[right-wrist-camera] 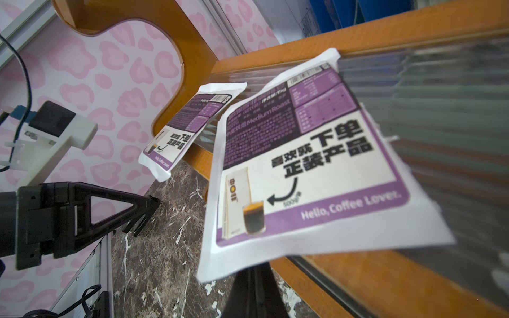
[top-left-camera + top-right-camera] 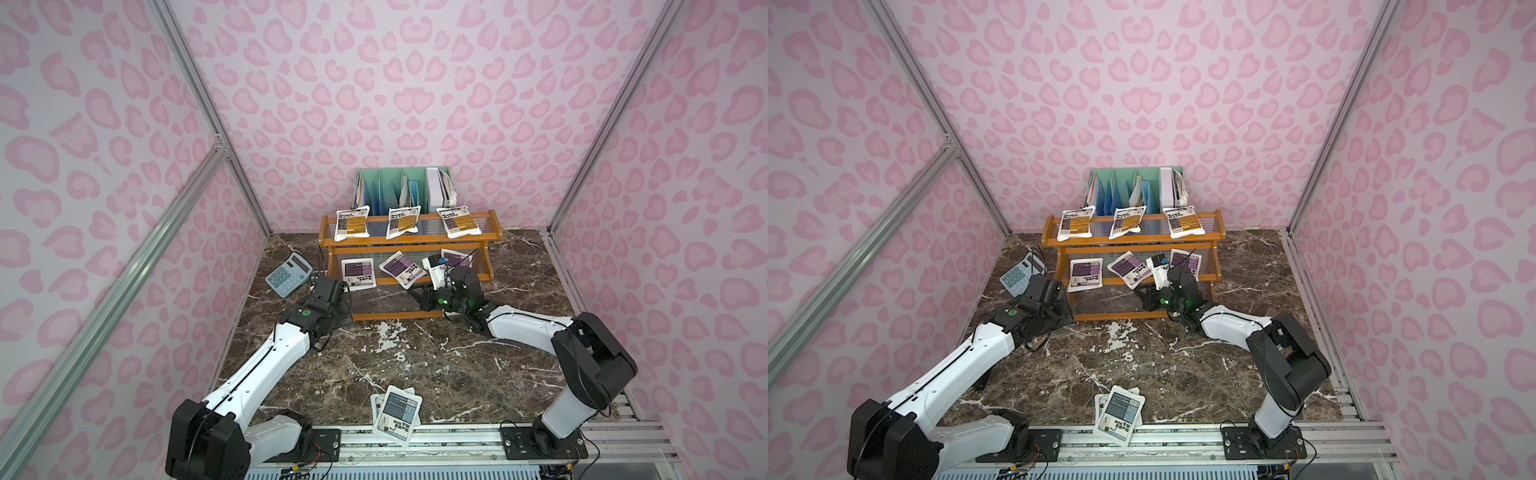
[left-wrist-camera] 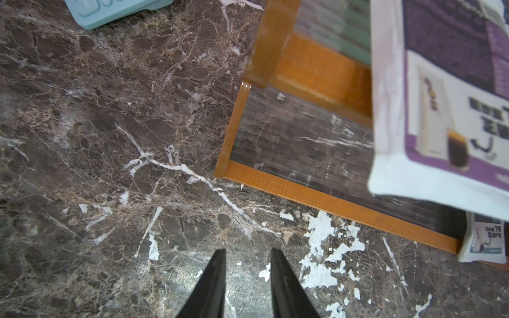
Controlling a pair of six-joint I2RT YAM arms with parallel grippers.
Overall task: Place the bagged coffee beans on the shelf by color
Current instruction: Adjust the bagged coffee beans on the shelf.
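**One purple pouch (image 1: 303,165) overhangs its tier**

The right gripper (image 1: 252,274), fingers pressed together, sits under the near edge of the purple pouch on the shelf's (image 2: 395,315) middle tier; the left gripper (image 3: 248,251), narrowly parted and empty, hovers above the table (image 3: 110,137); two grey-blue pouches (image 2: 397,415) lie stacked at the table's front edge.

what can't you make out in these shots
- Lower pouch of the front stack: covered by the grey-blue pouch in both top views; label colour unseen.
- Small pouch at the far corner of the shelf: half hidden by the left purple pouch, left wrist view.
- Right tool tips: behind the middle purple pouch, right wrist view.
- Yellow pouches print: too small, top views.
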